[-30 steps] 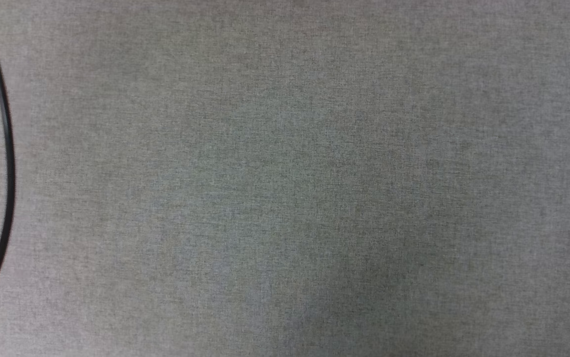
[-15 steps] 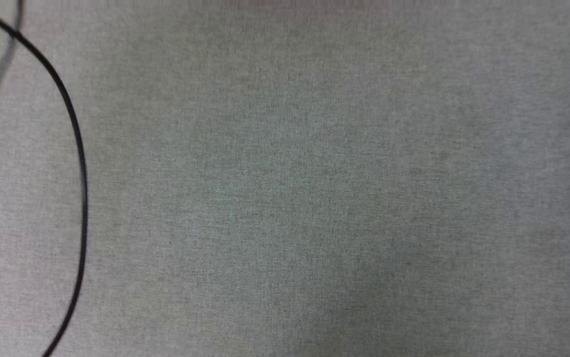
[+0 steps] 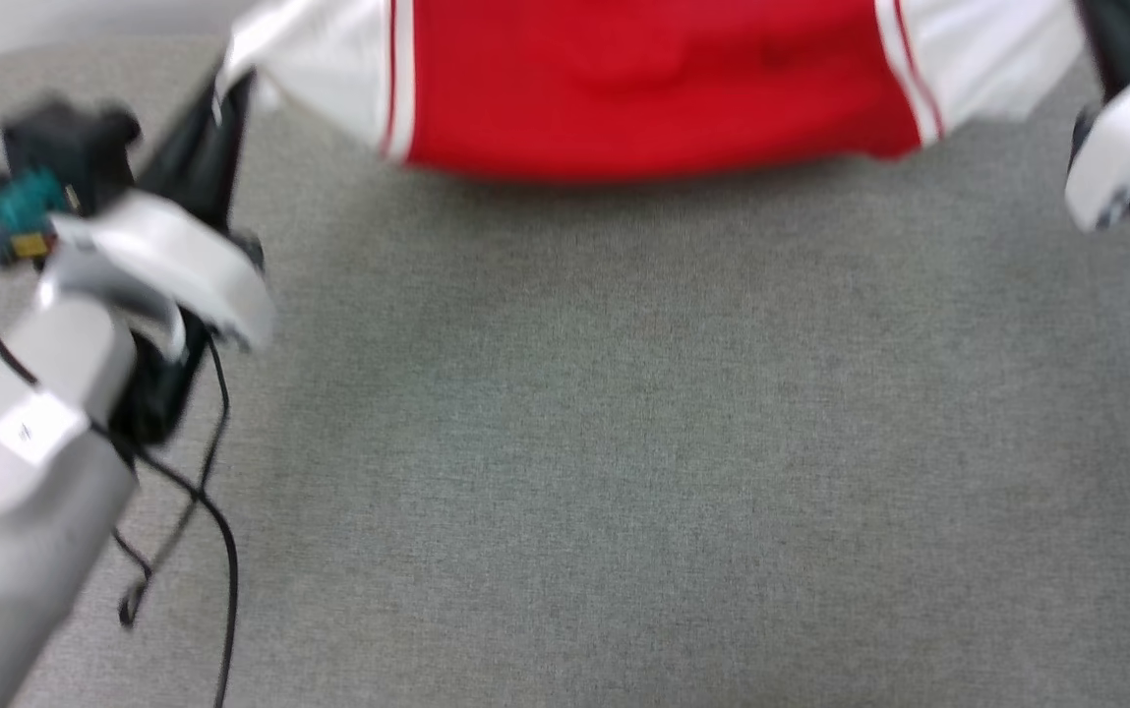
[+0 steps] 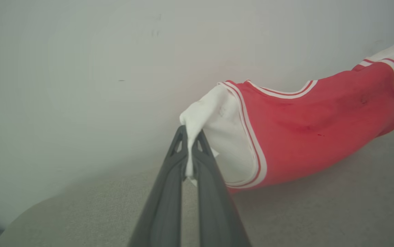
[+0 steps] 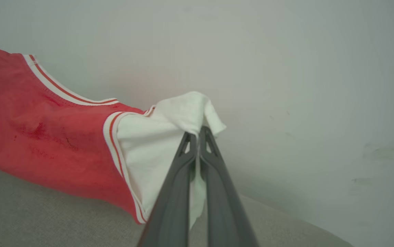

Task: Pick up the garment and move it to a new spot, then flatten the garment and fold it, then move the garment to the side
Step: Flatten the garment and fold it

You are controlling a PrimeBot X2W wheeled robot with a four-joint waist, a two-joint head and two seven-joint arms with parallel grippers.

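Shirt [image 3: 643,88]: red body, white short sleeves, red-and-white stripes where each sleeve meets the body. It's strung out sideways between my two claws, up at the far edge of the grey surface [image 3: 624,442], roughly centred left to right.

Left claw [image 4: 190,137]: pinched tight on the tip of the left sleeve [image 4: 224,137]. A bit of white cloth pokes out past the tips, and a strip of it sits squeezed between the fingers [image 4: 210,192] lower down.

Right claw [image 5: 197,135]: same deal, clamped right down on the right sleeve [image 5: 148,147], with a puff of fabric bulging over the tips.

Neckline trim [image 4: 279,93]: the striped band curves along the top edge of the red part, seen from my left wrist cam.

Sag: the red middle droops lower than the two pinched sleeves. Its low edge is right down by the surface, and honestly I can't tell if it touches.

Head cam: pretty blurry. Left claw at the far left, right claw in the far right corner, shirt spanning the gap between them.

Forearm [image 3: 24,472]: my pale left one sits in the near left corner, with a black cable [image 3: 220,551] dangling beside it over the surface.

Wall [image 4: 80,68]: plain and pale, just behind the shirt.
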